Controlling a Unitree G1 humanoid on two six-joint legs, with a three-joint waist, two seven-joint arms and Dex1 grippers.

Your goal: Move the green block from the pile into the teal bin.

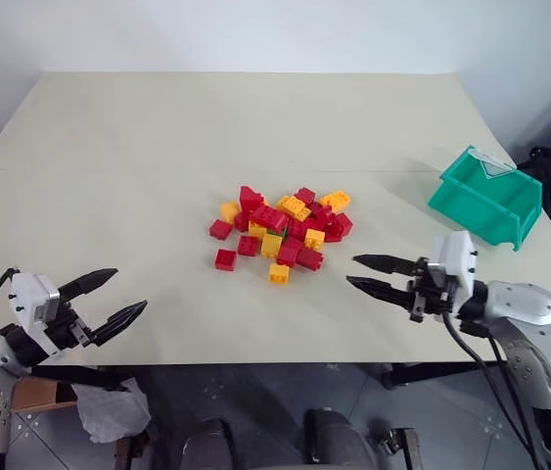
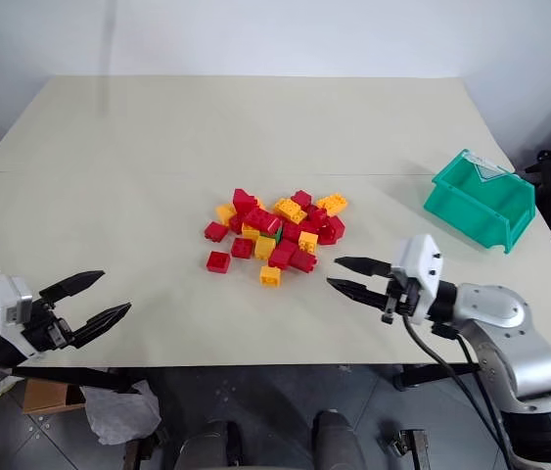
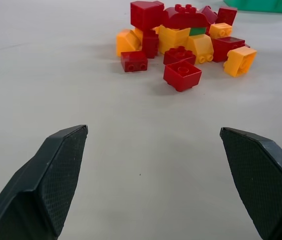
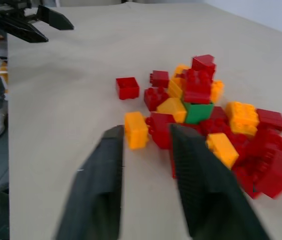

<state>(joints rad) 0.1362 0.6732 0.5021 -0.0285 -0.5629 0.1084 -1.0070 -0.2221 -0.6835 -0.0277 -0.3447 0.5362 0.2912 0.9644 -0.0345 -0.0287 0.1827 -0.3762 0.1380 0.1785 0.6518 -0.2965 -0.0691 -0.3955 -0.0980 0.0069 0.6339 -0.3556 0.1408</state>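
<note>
With the green block (image 4: 198, 112) wedged in the middle of the pile (image 1: 281, 230) under a red brick, the right gripper (image 1: 358, 271), empty and only narrowly parted, risks scattering neighbours; the left gripper (image 1: 118, 297) waits spread wide, far from the teal bin (image 1: 483, 194).

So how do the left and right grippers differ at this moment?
The left gripper has its fingers spread wide; the right gripper holds its fingers close together with a narrow gap between them.
The left gripper sits well short of the pile, near the table's front edge; the right gripper is close beside it.
The left gripper points right, the right gripper left.
Both hold nothing and aim at the pile.
</note>
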